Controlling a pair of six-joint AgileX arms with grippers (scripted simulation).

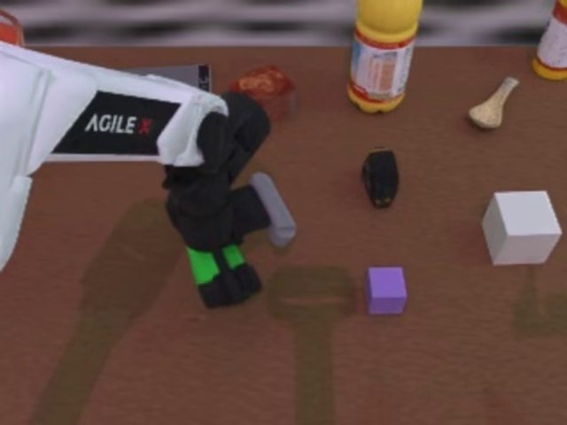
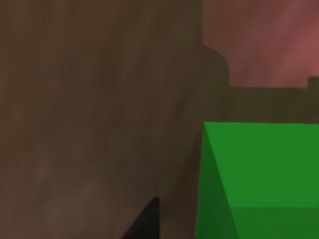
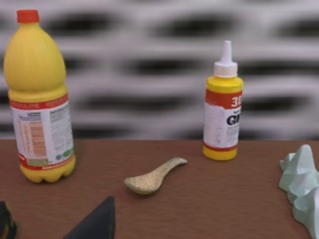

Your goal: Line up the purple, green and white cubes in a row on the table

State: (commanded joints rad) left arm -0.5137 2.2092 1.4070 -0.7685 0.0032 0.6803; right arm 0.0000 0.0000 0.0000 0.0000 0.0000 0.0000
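Gripping the green cube (image 1: pixel 213 263) between its dark fingers, the left gripper (image 1: pixel 226 282) of the AgileX pair hangs low over the left-centre of the table (image 1: pixel 425 372), its white arm reaching in from the top view's left edge. Only slivers of green show between the fingers from above, while the left wrist view shows the cube only in its lower right part; whether the cube is touching the wood or just clear of it cannot be told. Off to the right of the gripper sits the purple cube (image 1: pixel 386 290), well apart, and farther right and a little toward the back edge stands the larger white cube (image 1: pixel 521 227). The right arm is out of the top view, its wrist camera looking toward a yellow bottle (image 3: pixel 41 99) and a small spoon (image 3: pixel 153 178) at the back, and the state of its gripper cannot be told. By all appearances the green cube's placement is the step in hand; the next move likely calls for setting it level with the purple one and opening the fingers cleanly, with the white cube left to bring into line.
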